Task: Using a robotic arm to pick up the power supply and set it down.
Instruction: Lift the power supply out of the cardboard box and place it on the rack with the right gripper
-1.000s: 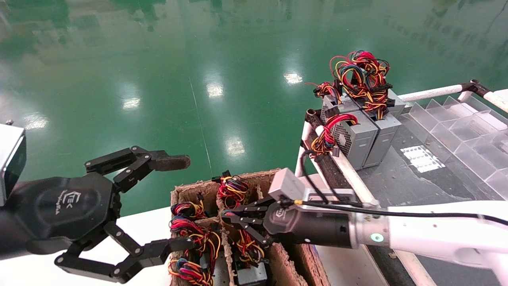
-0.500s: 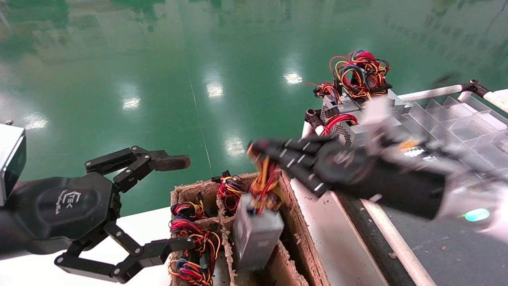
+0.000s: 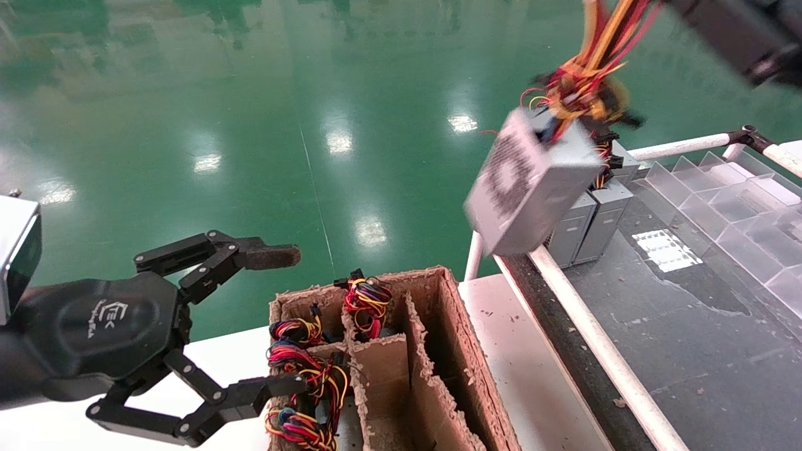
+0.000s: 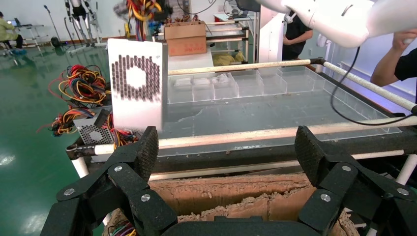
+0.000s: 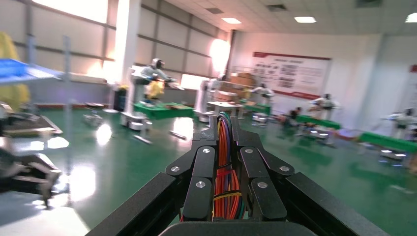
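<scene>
High at the upper right of the head view, your right gripper [image 5: 223,129] is clamping the wire tuft [image 3: 589,69] of the power supply [image 3: 532,181], and the grey box is dangling below it, tilted, with its perforated face turned toward the lower left. In that view only a dark part of the robotic arm [image 3: 739,31] is showing at the top right corner; the right wrist view is giving you the two black fingers [image 5: 204,167] pressed together on a bundle of orange, red and blue wires. The power supply is hanging in the air over the near white rail [image 3: 564,294] of the dark conveyor table [image 3: 677,326], in front of the other grey units [image 3: 595,216] standing on that table, and clear of the cardboard crate [image 3: 451,351] at the bottom centre. You are seeing bare cardboard in the crate's right compartments, while coloured wire bundles [image 3: 307,376] are filling the left ones. At the lower left of the head view, your left gripper [image 3: 276,319] is hovering beside the crate with its fingers spread wide and nothing between them. From the left wrist view, the hanging box [image 4: 136,91] is showing its round-holed face above the rail.
</scene>
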Controlling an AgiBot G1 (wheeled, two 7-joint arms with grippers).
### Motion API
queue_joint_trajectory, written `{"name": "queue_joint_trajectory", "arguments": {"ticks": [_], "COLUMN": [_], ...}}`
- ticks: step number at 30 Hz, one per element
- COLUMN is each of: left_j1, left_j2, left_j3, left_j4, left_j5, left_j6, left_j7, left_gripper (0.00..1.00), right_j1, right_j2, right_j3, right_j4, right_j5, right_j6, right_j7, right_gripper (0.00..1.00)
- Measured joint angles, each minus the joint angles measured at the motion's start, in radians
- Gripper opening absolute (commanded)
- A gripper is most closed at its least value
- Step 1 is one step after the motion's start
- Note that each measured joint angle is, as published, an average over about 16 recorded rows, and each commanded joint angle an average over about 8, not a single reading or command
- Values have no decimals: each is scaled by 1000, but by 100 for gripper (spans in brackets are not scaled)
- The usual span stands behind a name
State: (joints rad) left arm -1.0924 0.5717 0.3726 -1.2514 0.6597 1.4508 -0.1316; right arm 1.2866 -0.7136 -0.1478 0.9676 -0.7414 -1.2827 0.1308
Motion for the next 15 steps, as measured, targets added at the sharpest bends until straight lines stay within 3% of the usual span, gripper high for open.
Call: {"name": "queue_joint_trajectory", "arguments": {"ticks": [15], "left_j1": [0], "left_j2": [0], "left_j3": [0], "left_j4": [0], "left_j5": [0], "left_j6": [0], "left_j7": [0], "left_gripper": [100], "right_j1": [68], "right_j2": [112], "right_j3": [10], "right_j4": [-319], "right_j5": [-87], "right_j6": [-31], "right_j7": [-144], "right_gripper": [0]}}
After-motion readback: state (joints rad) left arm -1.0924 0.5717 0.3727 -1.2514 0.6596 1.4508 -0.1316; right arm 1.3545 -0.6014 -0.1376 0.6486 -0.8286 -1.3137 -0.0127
